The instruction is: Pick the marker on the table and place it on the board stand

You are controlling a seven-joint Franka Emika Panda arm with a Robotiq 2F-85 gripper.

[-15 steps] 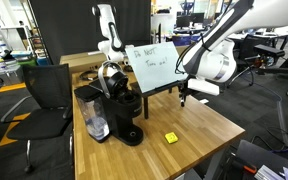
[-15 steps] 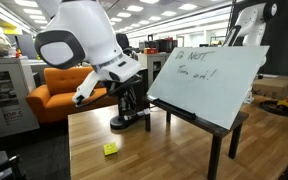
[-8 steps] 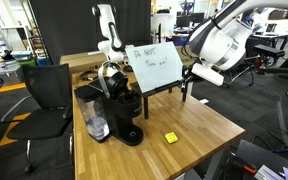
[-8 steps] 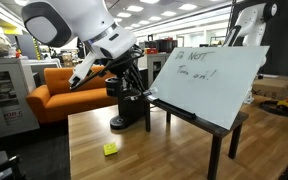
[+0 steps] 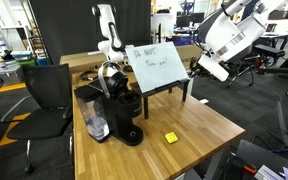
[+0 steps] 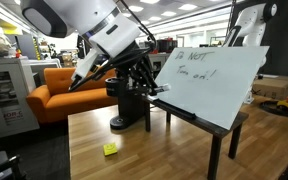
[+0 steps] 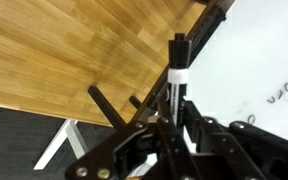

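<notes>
At the left of the table (image 5: 199, 120), a bulky black coffee machine (image 5: 124, 115) is seen in an exterior view, with a small yellow block (image 5: 170, 137) lying well apart on bare plank-grained light wood. Further right, the board stand (image 5: 156, 66) is set up: a flat, glossy white panel with black handwriting, leaned back on a thin black easel frame. Just beside its right edge the claw (image 5: 196, 72) is held above the table. In the wrist view the claw (image 7: 176, 118) is shown clamped around the marker (image 7: 178, 72), a slim, smooth, round black stick with a white band, lifted clear of the wood and pointed toward the frame's edge. The ledge itself is clearly made out. Several failures can be foreseen: the round barrel may be rolled off a narrow ledge if it is released tilted or from too high; the light easel may be pushed or tipped if its frame is struck by the bulky claw; and the smooth barrel may be twisted in the grip if its tip is pressed against the panel.
</notes>
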